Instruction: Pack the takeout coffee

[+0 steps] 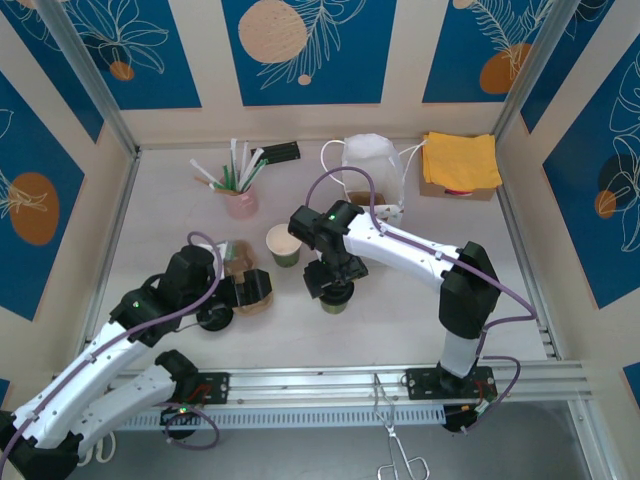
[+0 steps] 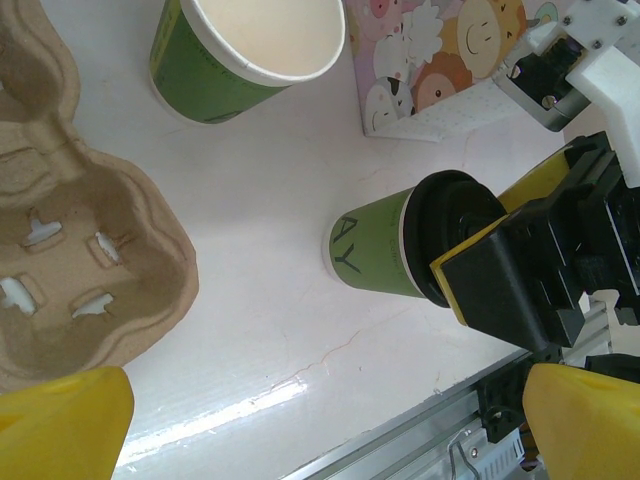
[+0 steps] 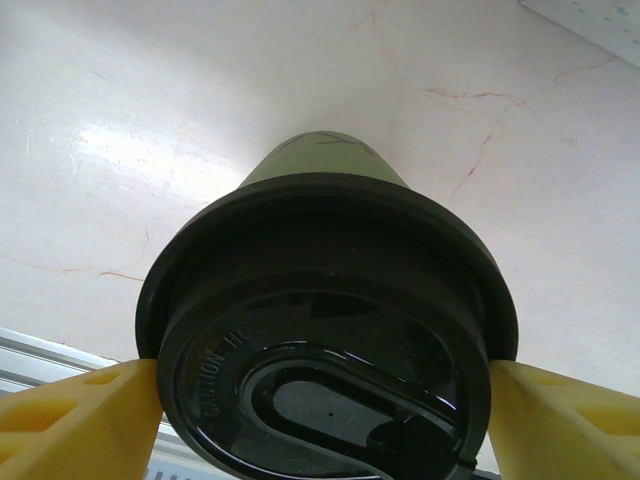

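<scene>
A green paper cup with a black lid (image 1: 336, 301) (image 2: 375, 245) (image 3: 320, 300) stands on the white table near the middle. My right gripper (image 1: 334, 284) (image 3: 320, 400) is over it from above, its yellow fingers (image 3: 75, 420) pressed against both sides of the lid. A second green cup (image 1: 283, 244) (image 2: 240, 50), with no lid, stands just left of it. The brown pulp cup carrier (image 1: 238, 264) (image 2: 80, 250) lies further left, partly under my left gripper (image 1: 250, 288) (image 2: 320, 430), which is open with only bare table between its fingers.
A pink cup of straws (image 1: 240, 196) and a white carry bag (image 1: 370, 165) stand at the back. A yellow cloth (image 1: 460, 160) lies on a box at the back right. Metal tongs (image 1: 400, 445) lie past the table's metal front rail (image 1: 330, 385).
</scene>
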Available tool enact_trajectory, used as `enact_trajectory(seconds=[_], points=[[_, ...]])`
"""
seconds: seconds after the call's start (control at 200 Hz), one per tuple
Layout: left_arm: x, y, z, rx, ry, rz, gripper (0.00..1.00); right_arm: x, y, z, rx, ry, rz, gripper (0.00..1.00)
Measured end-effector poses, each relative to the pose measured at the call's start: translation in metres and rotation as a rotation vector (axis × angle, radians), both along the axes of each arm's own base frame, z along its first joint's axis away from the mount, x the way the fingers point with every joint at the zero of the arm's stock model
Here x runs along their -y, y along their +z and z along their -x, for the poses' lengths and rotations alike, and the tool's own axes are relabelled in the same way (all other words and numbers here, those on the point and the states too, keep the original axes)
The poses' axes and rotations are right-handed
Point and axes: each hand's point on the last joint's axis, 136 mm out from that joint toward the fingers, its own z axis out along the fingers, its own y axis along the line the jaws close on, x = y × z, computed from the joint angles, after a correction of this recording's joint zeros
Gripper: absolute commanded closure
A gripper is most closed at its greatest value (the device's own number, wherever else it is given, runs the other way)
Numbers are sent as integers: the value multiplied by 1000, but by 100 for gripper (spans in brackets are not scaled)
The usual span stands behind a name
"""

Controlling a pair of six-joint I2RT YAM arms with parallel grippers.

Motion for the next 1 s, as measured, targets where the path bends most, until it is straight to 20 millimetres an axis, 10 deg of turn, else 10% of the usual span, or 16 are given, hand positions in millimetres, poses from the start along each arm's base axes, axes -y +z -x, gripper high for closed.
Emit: enact_trajectory(seconds=[1.0], points=[[0,0,0,0,-2,0,0,1,-1,2,0,0,-4,29]])
